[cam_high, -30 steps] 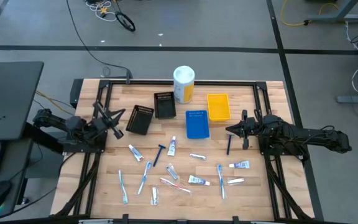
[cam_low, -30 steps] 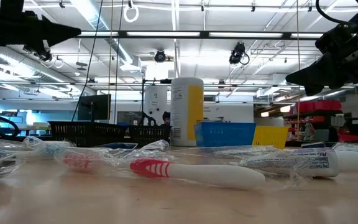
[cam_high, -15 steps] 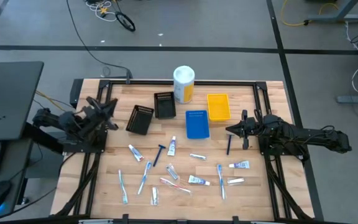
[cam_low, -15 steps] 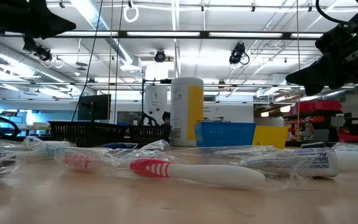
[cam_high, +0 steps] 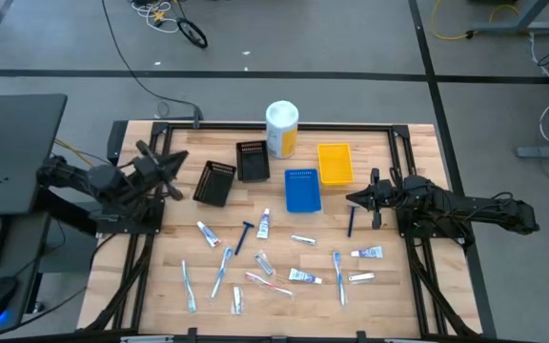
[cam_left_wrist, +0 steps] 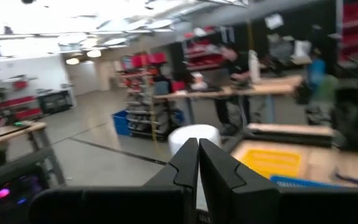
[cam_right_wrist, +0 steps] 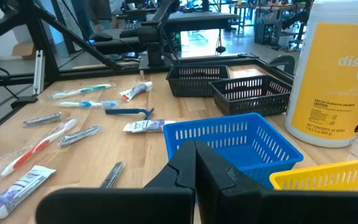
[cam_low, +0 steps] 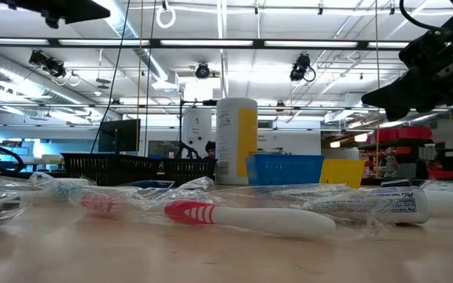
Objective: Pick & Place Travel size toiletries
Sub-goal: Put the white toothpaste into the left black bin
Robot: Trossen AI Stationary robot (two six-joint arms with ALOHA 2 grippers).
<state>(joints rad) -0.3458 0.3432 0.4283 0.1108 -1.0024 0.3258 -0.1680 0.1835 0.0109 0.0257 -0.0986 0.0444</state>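
The travel size toiletries lie loose on the near half of the wooden table: toothbrushes (cam_high: 222,270) (cam_high: 338,276), small white tubes (cam_high: 264,224) (cam_high: 367,252) and dark blue razors (cam_high: 245,235) (cam_high: 352,221). In the low view a pink toothbrush (cam_low: 242,216) lies flat in front. My left gripper (cam_high: 179,158) hovers shut, high above the table's left side beside a black tray (cam_high: 215,182); its fingers (cam_left_wrist: 197,152) are closed on nothing. My right gripper (cam_high: 354,199) waits shut at the right, above the table by the blue tray (cam_high: 302,190), fingers (cam_right_wrist: 194,152) together.
A white-and-yellow canister (cam_high: 282,129) stands at the far middle. A second black tray (cam_high: 253,160) and a yellow tray (cam_high: 335,163) lie near it. Dark frame rails (cam_high: 284,124) border the table. People and benches show in the room beyond.
My left gripper has risen well above the table and rolled about its own axis, staying over the left side next to the black tray. In the low view it has climbed to the picture's top edge. The toiletries lie as before.
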